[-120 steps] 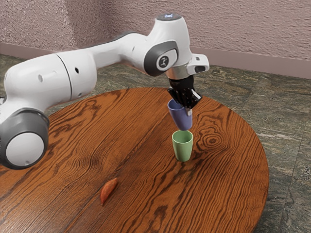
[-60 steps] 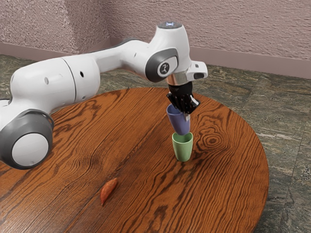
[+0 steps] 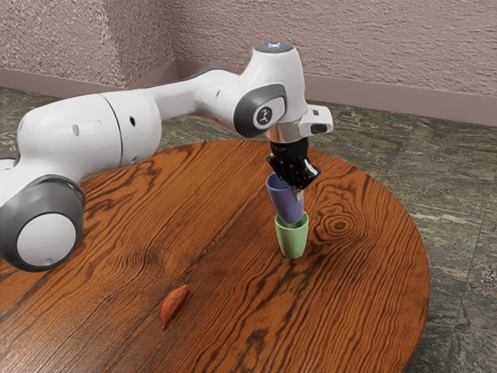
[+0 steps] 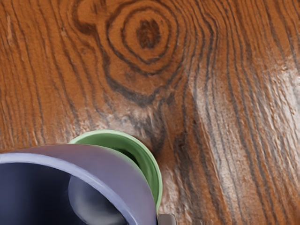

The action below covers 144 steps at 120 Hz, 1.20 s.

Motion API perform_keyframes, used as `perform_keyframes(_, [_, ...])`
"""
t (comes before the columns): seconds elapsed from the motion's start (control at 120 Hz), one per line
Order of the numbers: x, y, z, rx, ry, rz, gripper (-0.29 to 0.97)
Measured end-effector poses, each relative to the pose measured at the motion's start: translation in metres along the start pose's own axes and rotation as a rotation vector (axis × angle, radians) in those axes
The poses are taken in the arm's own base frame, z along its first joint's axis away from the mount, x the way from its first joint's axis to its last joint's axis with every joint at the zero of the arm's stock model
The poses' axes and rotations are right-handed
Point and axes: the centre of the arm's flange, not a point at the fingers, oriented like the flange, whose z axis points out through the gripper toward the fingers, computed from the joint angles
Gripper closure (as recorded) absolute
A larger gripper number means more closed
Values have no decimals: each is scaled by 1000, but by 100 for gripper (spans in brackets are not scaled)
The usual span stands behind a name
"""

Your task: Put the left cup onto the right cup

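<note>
Clutter is one orange scrap (image 3: 173, 305) toward the near edge of the desk (image 3: 116, 256), while toward the middle the tool (image 3: 293, 174), clamped on the purple cup (image 3: 284, 200) at its rim, holds it tilted, base dipping into the mouth of the green cup (image 3: 292, 238) standing straight below, so the axes likely need aligning before release.

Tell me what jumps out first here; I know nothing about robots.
The big white arm reaches in from the exterior view's left over a round wooden table. Its black gripper holds a tilted purple cup by the rim, its base dipping into a green cup mid-table. A small orange thing lies alone nearer the front edge.
</note>
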Motion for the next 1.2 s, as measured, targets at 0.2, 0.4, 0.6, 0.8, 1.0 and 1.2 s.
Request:
perform_keyframes(0.2, [0, 2, 6, -2, -7, 3, 79])
perform_keyframes(0.4, [0, 0, 13, -2, -18, -1, 79])
perform_keyframes(0.6, [0, 1, 24, -6, -10, 0, 78])
perform_keyframes(0.8, [-2, 1, 35, -11, -15, -4, 78])
perform_keyframes(1.0, [-2, 1, 41, -17, -6, -4, 54])
perform_keyframes(1.2, [-1, 1, 35, -30, 9, -7, 22])
